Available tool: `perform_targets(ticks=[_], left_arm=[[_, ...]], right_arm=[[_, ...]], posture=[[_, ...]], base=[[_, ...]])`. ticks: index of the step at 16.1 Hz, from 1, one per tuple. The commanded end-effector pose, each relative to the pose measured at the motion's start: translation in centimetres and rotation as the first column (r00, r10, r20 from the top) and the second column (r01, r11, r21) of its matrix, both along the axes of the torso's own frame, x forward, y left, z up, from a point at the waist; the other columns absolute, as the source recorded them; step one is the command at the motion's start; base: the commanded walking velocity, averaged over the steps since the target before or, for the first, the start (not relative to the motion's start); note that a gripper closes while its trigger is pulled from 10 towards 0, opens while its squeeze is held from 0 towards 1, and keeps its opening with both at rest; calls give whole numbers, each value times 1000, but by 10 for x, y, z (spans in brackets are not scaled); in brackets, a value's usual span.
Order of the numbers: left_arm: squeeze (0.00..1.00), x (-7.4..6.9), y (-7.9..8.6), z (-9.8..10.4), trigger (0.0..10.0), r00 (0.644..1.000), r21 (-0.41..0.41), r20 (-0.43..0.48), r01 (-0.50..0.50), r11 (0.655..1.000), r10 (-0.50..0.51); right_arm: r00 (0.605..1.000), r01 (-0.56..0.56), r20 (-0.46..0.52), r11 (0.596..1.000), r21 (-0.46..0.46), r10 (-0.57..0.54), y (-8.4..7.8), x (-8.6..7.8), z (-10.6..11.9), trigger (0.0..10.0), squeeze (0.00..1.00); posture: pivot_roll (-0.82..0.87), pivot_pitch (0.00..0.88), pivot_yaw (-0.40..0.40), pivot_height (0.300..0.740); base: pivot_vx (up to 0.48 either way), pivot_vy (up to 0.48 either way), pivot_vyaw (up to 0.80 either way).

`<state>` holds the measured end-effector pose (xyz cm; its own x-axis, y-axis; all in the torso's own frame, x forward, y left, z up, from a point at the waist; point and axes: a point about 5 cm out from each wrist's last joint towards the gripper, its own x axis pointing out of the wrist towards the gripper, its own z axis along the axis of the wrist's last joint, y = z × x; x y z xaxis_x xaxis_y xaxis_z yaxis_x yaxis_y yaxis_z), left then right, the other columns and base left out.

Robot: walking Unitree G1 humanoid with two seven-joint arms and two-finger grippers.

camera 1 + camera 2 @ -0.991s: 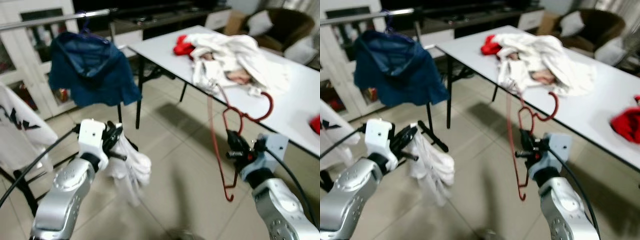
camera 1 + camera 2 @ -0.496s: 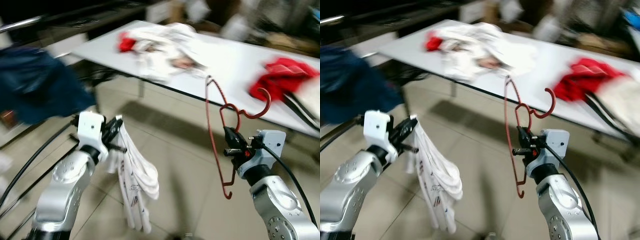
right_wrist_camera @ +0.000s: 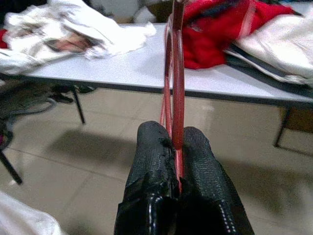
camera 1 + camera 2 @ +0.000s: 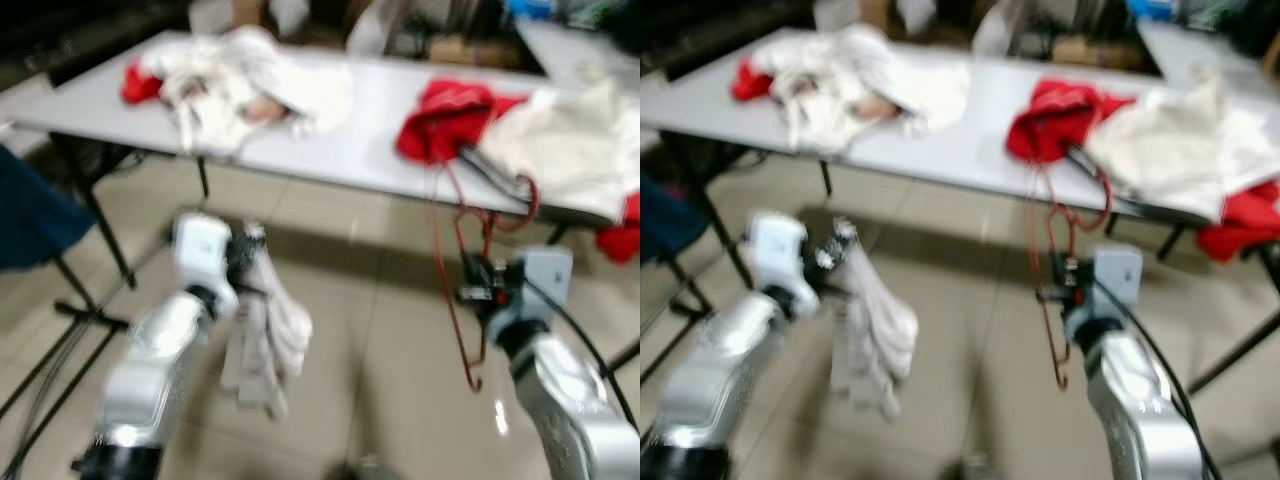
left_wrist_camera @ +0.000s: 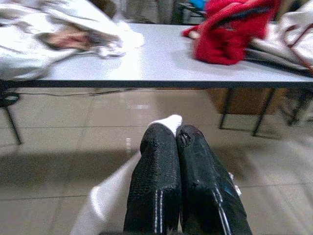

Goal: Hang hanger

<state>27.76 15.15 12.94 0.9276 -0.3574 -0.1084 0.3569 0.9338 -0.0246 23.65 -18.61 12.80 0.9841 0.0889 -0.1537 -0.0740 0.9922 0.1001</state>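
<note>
My right gripper [image 4: 470, 293] is shut on a thin red wire hanger [image 4: 447, 262] that stands upright in front of the white table [image 4: 330, 140]; its hook [image 4: 520, 205] curls up near the table edge. In the right wrist view the red hanger [image 3: 175, 63] runs up from between the black fingers [image 3: 195, 161]. My left gripper [image 4: 250, 262] is shut on a white garment [image 4: 265, 335] that hangs limp above the tiled floor. The left wrist view shows white cloth [image 5: 168, 121] pinched at the fingertips [image 5: 161, 147].
The long white table carries a heap of white clothes [image 4: 240, 85], a red garment [image 4: 445, 115] and a cream one [image 4: 565, 150]. A dark blue garment [image 4: 30, 220] and black rack legs [image 4: 85, 300] stand at my left. Beige tiled floor [image 4: 370, 390] lies ahead.
The camera has swung right: the table now fills the top and the blue garment sits at the left edge. Both grippers keep their holds, the hanger and garment unmoved within them.
</note>
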Motion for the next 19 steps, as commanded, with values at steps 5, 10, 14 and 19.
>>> perform_targets(ticks=[5, 10, 14, 19], left_arm=[[0, -1, 3, 11, 10000, 999, 16, 51, -18, 1000, 17], [0, 3, -1, 13, 10000, 998, -10, 62, -12, 1000, 13], [0, 9, -6, 18, 10000, 997, -36, 76, 8, 999, -5], [0, 11, -8, 20, 10000, 996, -44, 84, 2, 999, 2]], right_arm=[[1000, -23, -14, 1000, -11, 22, 3, -9, 3, 10000, 0], [1000, -25, -14, 999, -34, 25, 5, -8, 7, 10000, 0], [997, -74, 5, 992, -103, 75, 7, -6, 15, 10000, 0], [996, -83, 21, 991, -101, 85, 7, -3, 19, 10000, 0]], posture=[[-117, 0, -24, 740], [-131, 0, 1, 740], [-153, 0, 7, 740], [-148, 0, -7, 740]], base=[[0, 0, -800], [0, 0, -640], [64, 0, 0], [298, 0, -509]])
